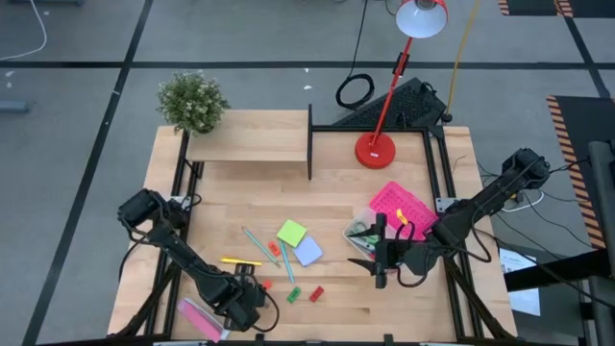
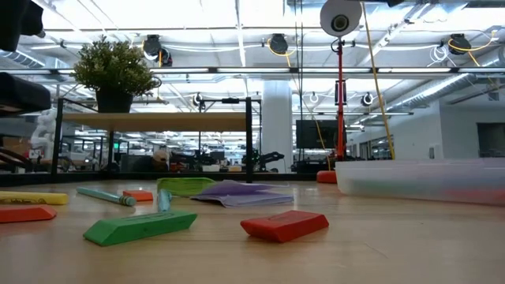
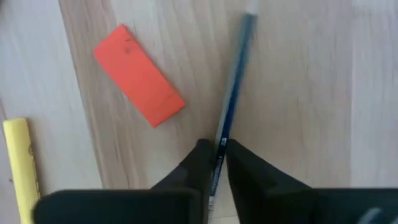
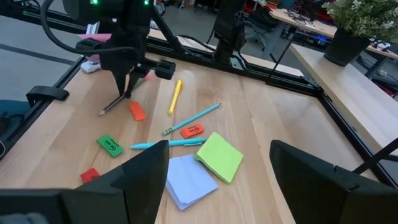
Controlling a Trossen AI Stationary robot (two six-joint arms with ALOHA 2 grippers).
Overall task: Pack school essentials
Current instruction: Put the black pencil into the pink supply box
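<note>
The left pincer [image 3: 214, 163] pinches a thin dark pen [image 3: 234, 87] near one end; light, stiff, probably slippery. The right pincer [image 4: 217, 165] hangs wide open above the bench [image 1: 240, 192].

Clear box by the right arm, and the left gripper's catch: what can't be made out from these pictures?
- Clear box: contents too small in the high view; frosted wall blurs them in the low view.
- Blue pen in the left gripper: its far end is cut off by the left wrist view's edge, its near end hidden behind the fingers.
- Right gripper: open, holding nothing; the box is out of its wrist view.
</note>
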